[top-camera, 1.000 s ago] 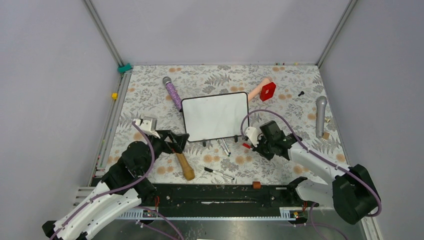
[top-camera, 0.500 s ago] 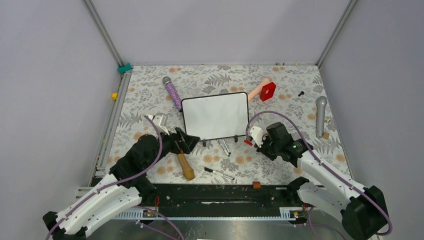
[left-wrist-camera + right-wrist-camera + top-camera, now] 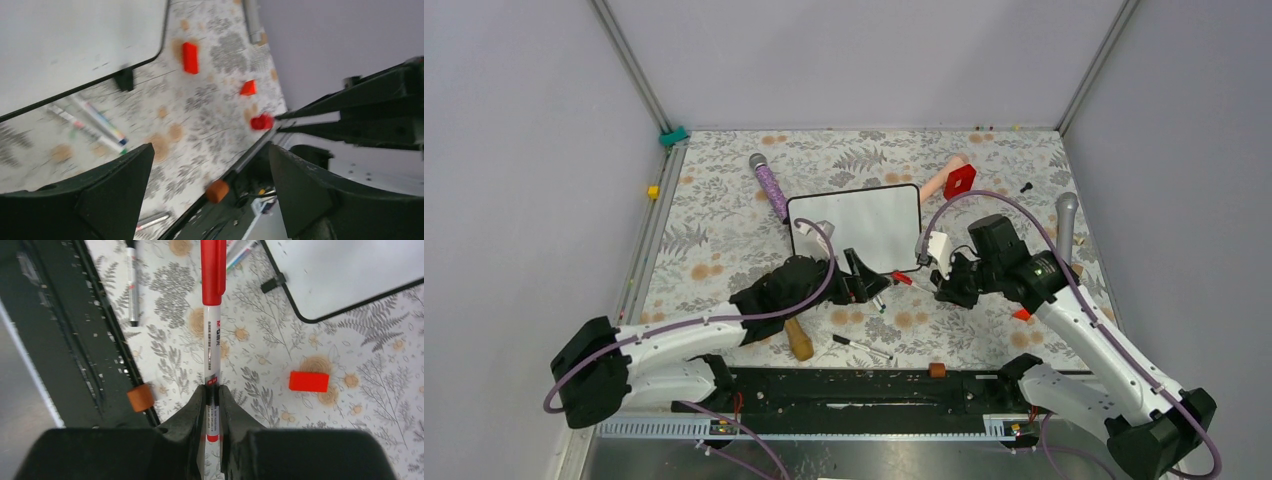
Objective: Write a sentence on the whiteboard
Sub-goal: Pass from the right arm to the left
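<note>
The whiteboard (image 3: 856, 228) lies flat mid-table, its white face bare; no sentence shows on it. My right gripper (image 3: 941, 283) hovers off the board's lower right corner, shut on a red marker (image 3: 904, 279) that points left with its cap on. The right wrist view shows the marker's white barrel (image 3: 212, 340) pinched between the fingers (image 3: 193, 412), the red cap (image 3: 213, 270) on its far end, and a corner of the whiteboard (image 3: 340, 275). My left gripper (image 3: 866, 280) is open and empty just left of the cap. In its own view the left gripper (image 3: 210, 150) is over the floral cloth below the whiteboard (image 3: 75, 45).
Loose pens (image 3: 874, 296) and a black marker (image 3: 862, 347) lie below the board, beside a wooden-handled tool (image 3: 797, 338). A purple microphone (image 3: 771, 187), a red block (image 3: 960, 181) and a grey microphone (image 3: 1065, 228) ring the board. An orange cylinder (image 3: 937, 370) sits on the front rail.
My left arm has swung right along the board's lower edge, up to the marker's cap. The right arm has lifted, the marker still gripped and now pointing left.
</note>
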Controlling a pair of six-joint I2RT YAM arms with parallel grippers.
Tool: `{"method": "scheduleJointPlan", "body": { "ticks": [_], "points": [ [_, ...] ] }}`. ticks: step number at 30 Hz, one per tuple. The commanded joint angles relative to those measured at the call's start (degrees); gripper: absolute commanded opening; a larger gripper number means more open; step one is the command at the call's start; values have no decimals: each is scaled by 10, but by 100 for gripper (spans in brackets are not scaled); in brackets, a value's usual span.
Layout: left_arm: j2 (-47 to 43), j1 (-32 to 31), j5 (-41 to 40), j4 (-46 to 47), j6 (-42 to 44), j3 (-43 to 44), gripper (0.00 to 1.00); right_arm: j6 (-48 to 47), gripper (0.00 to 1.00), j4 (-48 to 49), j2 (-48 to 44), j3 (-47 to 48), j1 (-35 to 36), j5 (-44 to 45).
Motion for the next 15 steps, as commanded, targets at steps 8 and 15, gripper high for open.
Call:
{"method": "scheduleJointPlan", "body": {
  "ticks": [8,15],
  "points": [
    [113,-17,22,226,-67,69,73,-5,0,-81,40,67,1,-102],
    [129,-16,30,238,-99,66,57,14,0,-42,39,56,1,-99]
  ]
}}
